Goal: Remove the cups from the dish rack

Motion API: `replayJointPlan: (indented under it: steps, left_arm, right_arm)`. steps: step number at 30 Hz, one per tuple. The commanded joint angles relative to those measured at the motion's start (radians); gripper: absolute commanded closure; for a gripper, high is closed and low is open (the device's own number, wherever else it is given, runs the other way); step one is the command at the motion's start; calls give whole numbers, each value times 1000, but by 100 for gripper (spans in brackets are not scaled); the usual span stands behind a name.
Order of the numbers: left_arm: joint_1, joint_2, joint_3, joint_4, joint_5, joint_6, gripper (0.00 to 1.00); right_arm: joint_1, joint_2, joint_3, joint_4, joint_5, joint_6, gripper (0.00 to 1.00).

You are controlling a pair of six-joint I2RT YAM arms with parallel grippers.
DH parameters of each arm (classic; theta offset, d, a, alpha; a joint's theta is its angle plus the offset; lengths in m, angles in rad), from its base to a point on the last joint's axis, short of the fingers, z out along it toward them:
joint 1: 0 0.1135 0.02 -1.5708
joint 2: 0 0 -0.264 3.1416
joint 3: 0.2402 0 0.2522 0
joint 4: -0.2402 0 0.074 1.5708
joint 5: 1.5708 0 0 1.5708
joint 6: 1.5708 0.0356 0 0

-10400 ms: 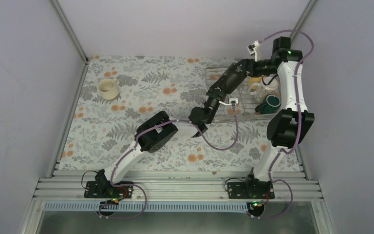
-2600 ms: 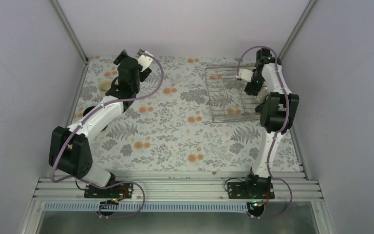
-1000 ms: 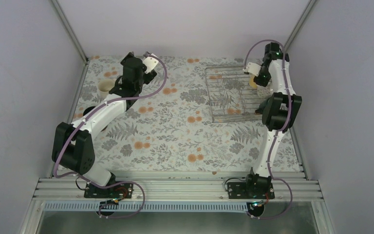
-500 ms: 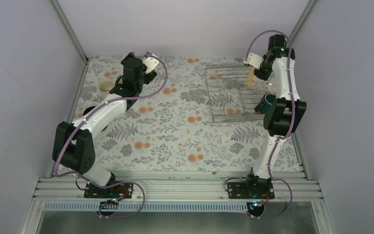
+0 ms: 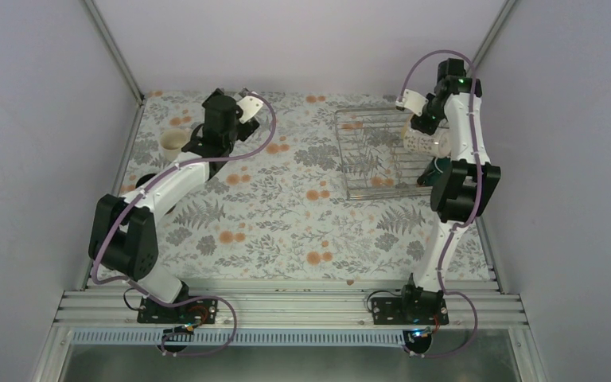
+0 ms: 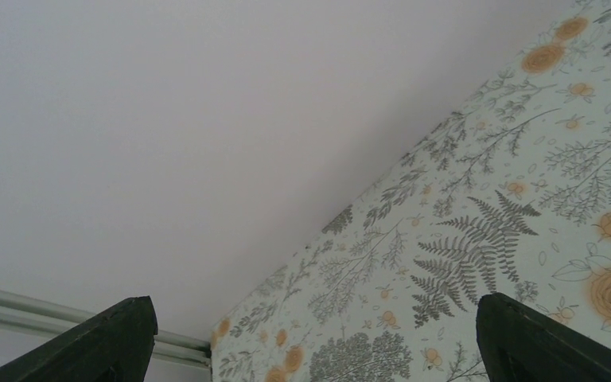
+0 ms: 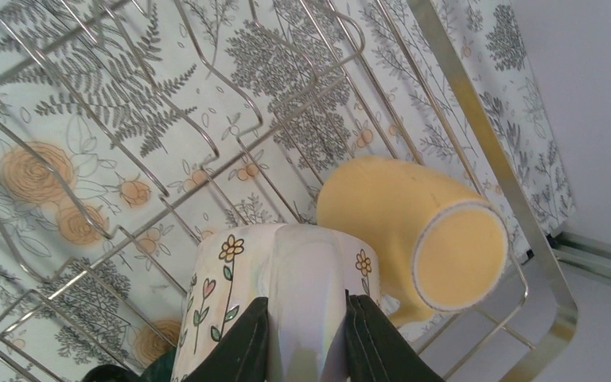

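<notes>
My right gripper (image 7: 306,309) is shut on the handle of a cream-white cup (image 7: 243,274) painted with small flowers. It holds the cup over the right end of the silver wire dish rack (image 7: 487,150). An orange-yellow cup (image 7: 402,215) lies on its side in the rack just beyond it. A dark green cup (image 5: 443,165) sits at the rack's near right corner. In the top view the right gripper (image 5: 423,126) hangs above the rack (image 5: 366,159) with the held cup (image 5: 418,144) below it. My left gripper (image 6: 310,342) is open and empty, above the far left of the table.
A pale beige cup (image 5: 173,142) stands on the floral cloth at the far left, beside the left arm. A dark object (image 5: 145,181) shows behind that arm's forearm. Grey walls enclose the table on three sides.
The right arm has swung down, and the flowered cup now hangs from its gripper over the rack. The left arm has moved far to the left.
</notes>
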Motion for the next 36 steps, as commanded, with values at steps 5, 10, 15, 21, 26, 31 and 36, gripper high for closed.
replayJointPlan:
  steps: [5, 10, 15, 21, 26, 31, 36]
  left_arm:
    - [-12, 4, 19, 15, 43, -34, 0]
    - [-29, 14, -9, 35, 40, 3, 0]
    - [-31, -38, -33, 13, 242, 12, 0]
    - [-40, -144, -179, 179, 531, 79, 0]
    - [-38, -164, -193, 206, 731, 75, 0]
    - [-39, -145, -177, 245, 861, 45, 0]
    - [-34, -135, -172, 224, 1009, 115, 0]
  right_arm:
    - [24, -51, 60, -75, -90, 48, 96]
    - [33, -124, -27, -29, -145, 66, 96]
    - [50, -141, 59, -85, -256, 112, 96]
    - [138, -187, 53, -70, -274, 168, 96]
    - [186, -217, 93, -83, -411, 223, 97]
    - [281, -248, 93, -84, -536, 279, 97]
    - [345, -280, 80, -85, -717, 305, 97]
